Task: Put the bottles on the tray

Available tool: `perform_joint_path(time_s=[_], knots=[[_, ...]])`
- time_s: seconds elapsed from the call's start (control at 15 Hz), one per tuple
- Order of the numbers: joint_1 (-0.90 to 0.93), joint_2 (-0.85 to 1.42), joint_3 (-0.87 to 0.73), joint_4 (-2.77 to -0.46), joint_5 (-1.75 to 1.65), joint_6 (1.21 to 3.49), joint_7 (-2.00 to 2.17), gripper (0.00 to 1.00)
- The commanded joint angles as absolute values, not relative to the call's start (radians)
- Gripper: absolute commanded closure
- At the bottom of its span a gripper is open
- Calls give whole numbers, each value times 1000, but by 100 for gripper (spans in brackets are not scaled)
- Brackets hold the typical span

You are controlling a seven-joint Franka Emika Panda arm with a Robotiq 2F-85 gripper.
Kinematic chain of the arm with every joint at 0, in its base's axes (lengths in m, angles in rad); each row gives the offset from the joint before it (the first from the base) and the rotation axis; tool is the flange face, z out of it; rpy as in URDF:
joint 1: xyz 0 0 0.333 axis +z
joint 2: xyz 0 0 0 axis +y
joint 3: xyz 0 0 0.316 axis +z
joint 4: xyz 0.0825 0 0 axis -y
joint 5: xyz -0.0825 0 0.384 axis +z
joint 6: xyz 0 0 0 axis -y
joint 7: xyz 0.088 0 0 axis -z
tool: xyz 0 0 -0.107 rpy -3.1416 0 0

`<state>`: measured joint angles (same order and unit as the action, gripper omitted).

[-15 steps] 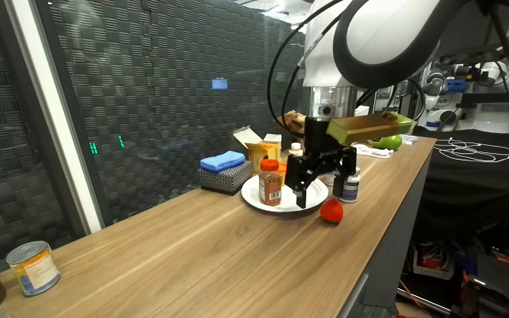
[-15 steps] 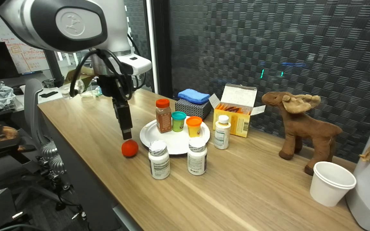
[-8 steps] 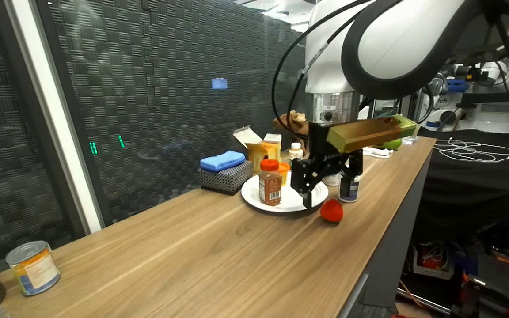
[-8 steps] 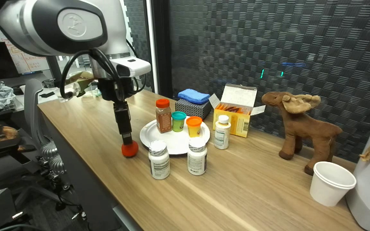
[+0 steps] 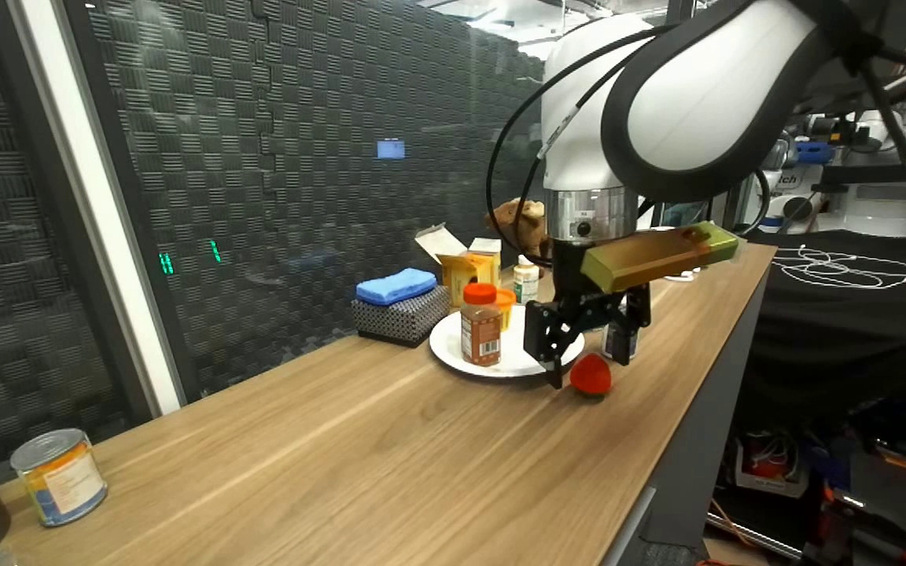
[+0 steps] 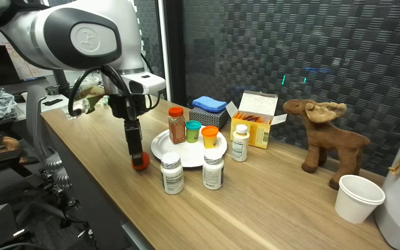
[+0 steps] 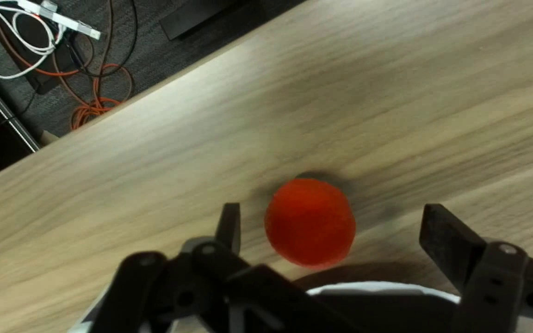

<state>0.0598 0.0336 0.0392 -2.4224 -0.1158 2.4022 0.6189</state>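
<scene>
In the wrist view's lower middle, one gripper [image 7: 333, 224] has its two fingers wide apart, one red object [image 7: 310, 222] untouched between them; mid-frame in an exterior view, one plate [image 6: 192, 154] bears one spice bottle [image 6: 177, 131] and two tubs [image 6: 193, 134]; three white bottles [image 6: 213, 173] stand on the table [image 6: 273, 208], below and right of the plate.

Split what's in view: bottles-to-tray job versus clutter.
Job: gripper, red object (gripper straddles it), white plate (tray), red-capped bottle, green tub, orange-lidded tub, three white bottles.

Clutter: blue cloth, patterned box, yellow box, stuffed moose, white cups, tin can.
</scene>
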Motion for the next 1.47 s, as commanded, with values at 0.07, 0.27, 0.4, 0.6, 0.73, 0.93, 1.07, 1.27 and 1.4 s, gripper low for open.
perform_joint_path(time_s=[0.07,0.27,0.4,0.6,0.73,0.93,1.07,1.27,1.4], knots=[[57,56,30,-2396,-117,2389,622,27],[60,53,29,-2401,-100,2386,612,51],[61,37,30,-2414,-94,2385,618,67],[63,-4,32,-2440,-93,2389,626,74],[61,-48,30,-2458,-123,2396,654,74],[38,-55,19,-2416,-162,2406,671,74],[20,-32,11,-2374,-162,2436,649,74],[-2,33,-3,-2302,-134,2511,605,74],[-7,72,-10,-2263,-127,2547,581,74]])
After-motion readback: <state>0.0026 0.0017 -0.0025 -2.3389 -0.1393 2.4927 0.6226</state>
